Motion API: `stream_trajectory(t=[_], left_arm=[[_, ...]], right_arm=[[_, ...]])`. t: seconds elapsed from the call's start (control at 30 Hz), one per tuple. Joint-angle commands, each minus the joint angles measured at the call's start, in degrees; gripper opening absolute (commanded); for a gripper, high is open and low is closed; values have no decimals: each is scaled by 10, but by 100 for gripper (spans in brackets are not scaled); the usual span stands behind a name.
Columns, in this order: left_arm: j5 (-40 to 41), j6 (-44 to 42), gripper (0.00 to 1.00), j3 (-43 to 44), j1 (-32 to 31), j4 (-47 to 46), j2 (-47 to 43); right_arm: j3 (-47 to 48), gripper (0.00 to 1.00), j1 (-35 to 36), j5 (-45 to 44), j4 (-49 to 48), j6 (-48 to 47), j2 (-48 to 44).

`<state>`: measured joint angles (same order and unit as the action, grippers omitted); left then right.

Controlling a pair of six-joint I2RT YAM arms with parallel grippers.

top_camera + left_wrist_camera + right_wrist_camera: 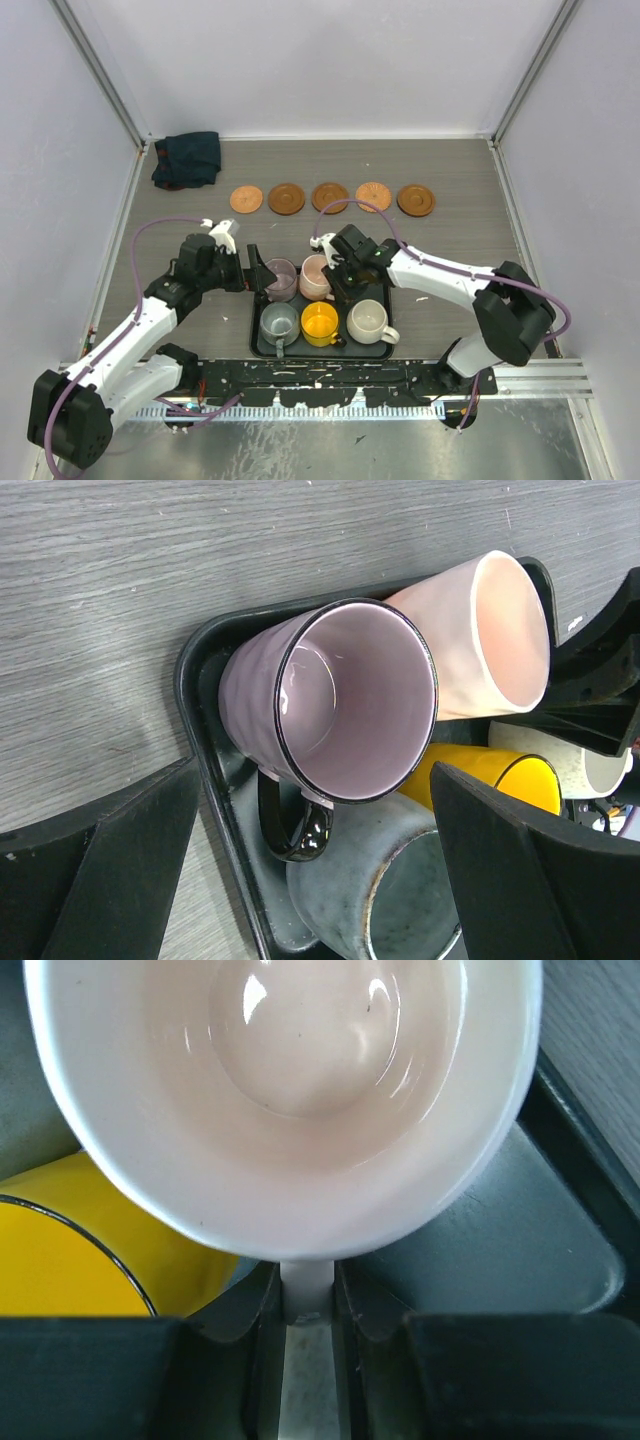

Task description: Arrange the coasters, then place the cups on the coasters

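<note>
R tool (305, 1305): jaws clamped on handle of pale pink cup (290, 1090). Cup stands upright in far row of black tray (200, 660), next to purple cup (350, 695).

L tool (315, 780): jaws wide apart, facing purple cup from tray's left side, no contact seen.

Near row of tray, L to R: grey-green cup (279, 323), yellow cup (320, 323), cream-white cup (367, 320).

Five coasters (330, 197) lie in one row on bench (460, 240), beyond tray and well apart from it.

Dark cloth (187, 158) at far-L corner of bench.
</note>
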<state>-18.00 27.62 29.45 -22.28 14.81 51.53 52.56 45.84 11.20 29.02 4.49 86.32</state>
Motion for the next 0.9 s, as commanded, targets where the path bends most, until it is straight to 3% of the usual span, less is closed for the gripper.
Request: stream_trajectory(t=[0.0, 0.27, 0.87], left_arm=[[-7, -2, 98, -2, -2, -32, -1], [-4, -2, 98, -2, -2, -42, 3], [-8, 2, 98, -8, -2, -38, 2]], right_arm=[[30, 1, 13, -95, -18, 16, -62], [54, 1, 19, -181, -26, 27, -119], [-31, 2, 20, -113, -22, 58, -67]])
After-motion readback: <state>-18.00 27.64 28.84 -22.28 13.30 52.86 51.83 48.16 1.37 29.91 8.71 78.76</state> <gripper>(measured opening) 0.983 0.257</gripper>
